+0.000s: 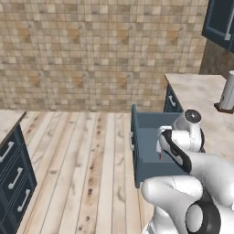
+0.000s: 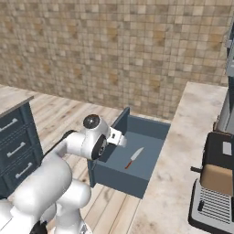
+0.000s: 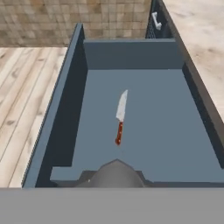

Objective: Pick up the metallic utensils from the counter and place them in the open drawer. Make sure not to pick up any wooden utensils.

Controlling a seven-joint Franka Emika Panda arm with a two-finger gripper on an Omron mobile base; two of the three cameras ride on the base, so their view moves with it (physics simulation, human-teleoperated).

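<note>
The knife [image 3: 120, 116], silver blade and reddish handle, lies on the floor of the open drawer [image 3: 57, 109], blade pointing toward the drawer's back wall. From the right base view the knife [image 2: 134, 157] rests mid-drawer [image 2: 121, 180]. My gripper [image 3: 116, 168] hovers just above the drawer's near end, shut, with a small gap between it and the handle. The gripper [image 2: 119, 138] sits clear of the drawer's left wall. In the left base view my arm covers most of the drawer [image 1: 137, 137]; a red bit of the handle [image 1: 160, 156] peeks out. The counter [image 2: 192, 137] runs beside the drawer.
A coffee machine [image 2: 215, 187] stands on the counter at the right. A pale cylinder [image 1: 227, 93] stands on the counter's far part. Dark blue cabinets with silver handles [image 1: 13, 178] line the left. Wooden floor lies between, with a tiled wall behind.
</note>
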